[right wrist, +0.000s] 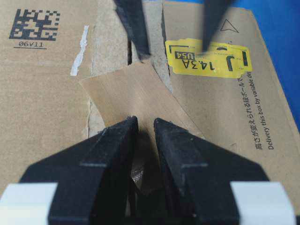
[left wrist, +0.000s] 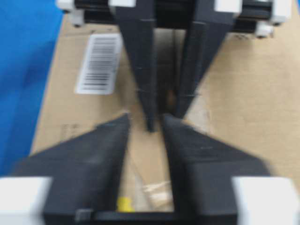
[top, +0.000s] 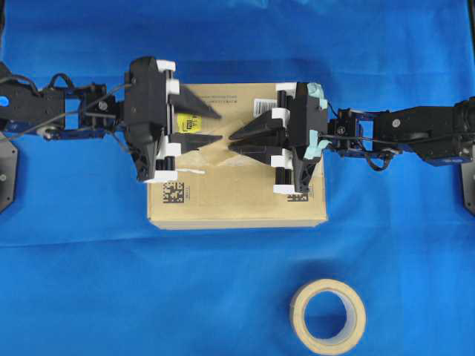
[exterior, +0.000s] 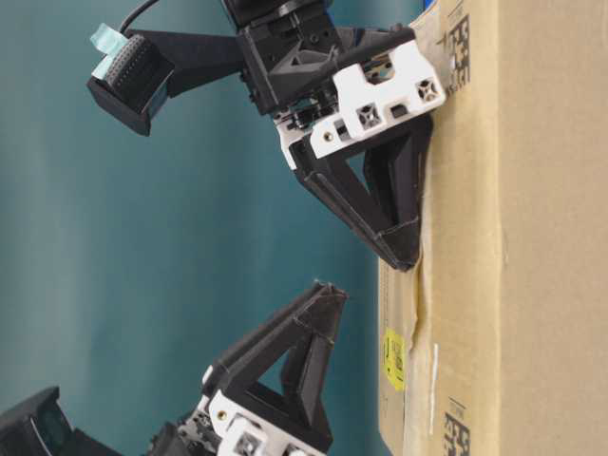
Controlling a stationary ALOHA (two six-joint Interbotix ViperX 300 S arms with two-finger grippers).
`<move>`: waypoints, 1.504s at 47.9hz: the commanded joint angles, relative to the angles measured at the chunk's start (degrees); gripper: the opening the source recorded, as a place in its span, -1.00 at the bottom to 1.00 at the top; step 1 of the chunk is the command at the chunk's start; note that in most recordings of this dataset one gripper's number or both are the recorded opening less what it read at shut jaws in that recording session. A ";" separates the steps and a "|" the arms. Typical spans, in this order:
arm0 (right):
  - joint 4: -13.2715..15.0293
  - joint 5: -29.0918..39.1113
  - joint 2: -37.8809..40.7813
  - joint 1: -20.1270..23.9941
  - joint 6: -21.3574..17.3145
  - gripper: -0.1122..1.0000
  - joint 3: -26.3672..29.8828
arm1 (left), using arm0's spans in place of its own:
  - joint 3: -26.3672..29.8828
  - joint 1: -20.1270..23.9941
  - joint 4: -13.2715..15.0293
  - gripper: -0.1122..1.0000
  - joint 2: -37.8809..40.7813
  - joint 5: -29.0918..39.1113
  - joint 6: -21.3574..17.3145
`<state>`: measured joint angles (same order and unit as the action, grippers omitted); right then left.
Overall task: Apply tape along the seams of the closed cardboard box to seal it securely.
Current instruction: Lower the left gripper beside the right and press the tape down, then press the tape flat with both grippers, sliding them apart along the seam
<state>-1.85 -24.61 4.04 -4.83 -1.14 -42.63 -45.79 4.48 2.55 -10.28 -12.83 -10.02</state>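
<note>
The cardboard box [top: 237,200] lies mid-table with its yellow sticker [right wrist: 206,58] and barcode label [left wrist: 99,63] up. A tan piece of tape [right wrist: 126,91] lies slantwise over the seam [right wrist: 129,55], amid pale old tape residue. My right gripper [right wrist: 145,121] has its jaws nearly together over the tape's near end, which lies beneath them. Its tip touches the box top in the table-level view [exterior: 404,256]. My left gripper [top: 221,127] [exterior: 323,290] faces it, open and empty, over the sticker and just above the box.
A beige tape roll [top: 327,315] lies on the blue cloth [top: 89,282] in front of the box, to the right. A square black-and-white code [right wrist: 35,23] sits near the box's front left corner. Both arms meet over the box's middle.
</note>
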 commanded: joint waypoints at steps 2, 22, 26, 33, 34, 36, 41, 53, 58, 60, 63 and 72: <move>-0.18 0.26 -0.97 -0.44 0.00 -0.33 0.18 | -0.44 -1.93 -0.35 -0.61 -0.44 -3.78 0.09; -0.18 0.26 -0.97 -1.41 0.00 -0.34 0.62 | -0.79 -2.20 -0.35 -0.79 5.27 -6.33 1.93; -0.09 0.26 -0.97 -1.76 0.00 -0.34 0.88 | -0.70 -2.11 -0.35 -0.79 6.42 -6.59 1.93; -0.09 0.00 -0.97 -2.29 0.09 -0.34 1.23 | -0.62 -2.20 -0.35 -0.79 7.91 -6.94 2.20; -0.18 -0.09 -0.97 -2.29 0.09 -0.34 1.23 | -0.62 -2.20 -0.35 -0.79 7.91 -6.94 2.20; -0.18 0.00 -0.97 -2.37 0.18 -0.34 1.41 | -0.62 -2.20 -0.35 -0.79 8.00 -6.94 2.20; -0.09 -0.09 -0.88 -2.37 0.18 -0.34 1.49 | -0.62 -2.20 -0.35 -0.79 7.91 -6.94 2.11; -0.09 0.00 -0.70 -2.37 0.18 -0.37 1.76 | -0.62 -0.62 -0.35 -0.79 7.65 -8.17 0.70; -0.09 0.18 -0.53 -2.37 0.18 -0.48 2.20 | -0.44 -0.35 -0.35 -0.79 7.73 -8.70 0.35; -0.09 0.18 -0.44 -2.37 0.18 -0.55 2.29 | -0.18 -0.35 -0.35 -0.79 7.91 -8.70 0.35; 0.00 0.09 -0.26 -2.37 0.18 -0.68 2.55 | 0.18 -0.35 -0.35 -0.79 8.09 -8.79 0.26; 0.44 0.26 0.53 -2.37 0.26 -0.76 4.04 | 1.67 -0.35 -0.35 -0.79 8.88 -8.96 -0.09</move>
<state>-1.58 -24.26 4.83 -6.86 -0.97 -40.17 -45.62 3.78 2.20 -1.05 -21.36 -10.02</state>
